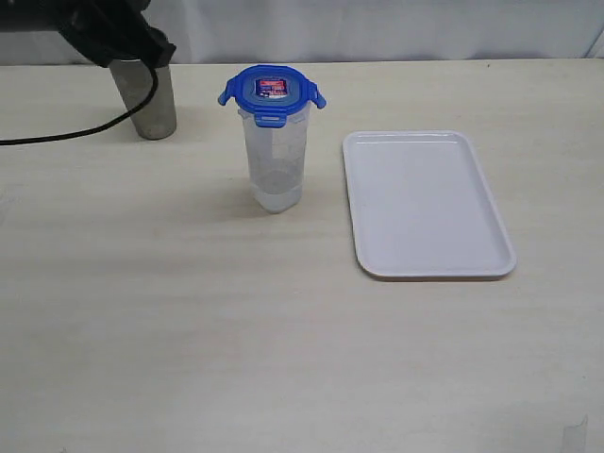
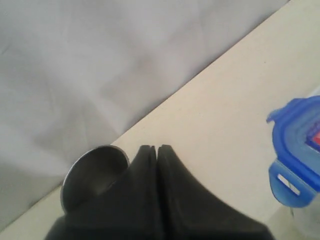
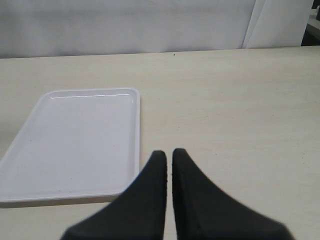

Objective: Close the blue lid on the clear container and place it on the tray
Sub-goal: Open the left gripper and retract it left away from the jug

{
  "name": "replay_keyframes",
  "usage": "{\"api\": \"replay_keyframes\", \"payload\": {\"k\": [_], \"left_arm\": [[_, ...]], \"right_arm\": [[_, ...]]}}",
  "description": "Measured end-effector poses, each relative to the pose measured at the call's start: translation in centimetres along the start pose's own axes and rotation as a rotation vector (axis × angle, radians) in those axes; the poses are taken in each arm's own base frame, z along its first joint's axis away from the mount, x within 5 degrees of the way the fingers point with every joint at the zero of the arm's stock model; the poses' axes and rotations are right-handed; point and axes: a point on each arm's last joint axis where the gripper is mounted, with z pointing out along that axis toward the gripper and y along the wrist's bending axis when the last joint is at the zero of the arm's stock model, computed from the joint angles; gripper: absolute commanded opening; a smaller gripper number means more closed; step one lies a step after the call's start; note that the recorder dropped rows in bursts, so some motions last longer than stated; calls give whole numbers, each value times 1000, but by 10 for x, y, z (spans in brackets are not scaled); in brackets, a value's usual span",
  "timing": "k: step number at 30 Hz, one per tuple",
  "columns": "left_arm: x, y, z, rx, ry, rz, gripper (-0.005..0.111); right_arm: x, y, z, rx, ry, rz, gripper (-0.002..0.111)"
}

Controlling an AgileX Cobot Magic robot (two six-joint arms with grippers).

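The left fingers (image 2: pixel 142 172) are pressed together, tip against tip, with nothing between them. They sit just above the grey steel cup (image 2: pixel 92 175), whose round mouth shows beside them in the left wrist view. In the exterior view the dark left arm (image 1: pixel 109 33) hangs over that cup (image 1: pixel 149 99) at the far left of the surface (image 1: pixel 189 330), and a black cable (image 1: pixel 66 134) trails from it across the surface.

The right fingers (image 3: pixel 157 187) are also drawn together, with only a thin slit between the tips, and they hold nothing. They point across the pale surface just beside one long edge of the tray (image 3: pixel 75 145).

The clear container (image 1: pixel 276 165) stands upright on the surface, between the steel cup and the tray (image 1: pixel 429 203), touching neither. The blue lid (image 1: pixel 272 92) sits on its mouth with the red-and-white label facing up. Its tabs stick outward from the rim, and one tab with a slot in it shows close up in the left wrist view (image 2: pixel 290 185). The tray lies flat to the right of the container, with nothing on it.
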Motion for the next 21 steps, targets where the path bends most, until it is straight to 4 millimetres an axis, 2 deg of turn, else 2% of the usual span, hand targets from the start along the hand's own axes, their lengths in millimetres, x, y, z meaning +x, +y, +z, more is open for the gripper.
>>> {"api": "replay_keyframes", "payload": {"k": [8,13,16,18,21], "left_arm": [[15,-7,43,-34,-82,-18,0],[12,12,49,-67,-291,-110,0],[14,29,48,36,-498,-192,0],[25,38,48,167,-623,-229,0],[52,44,56,294,-623,-231,0]], "right_arm": [[0,0,0,0,0,0,4],[0,0,0,0,0,0,4],[-1,0,0,1,-13,0,4],[-5,0,0,2,-60,0,4],[-16,-1,-1,7,-177,0,4]]}}
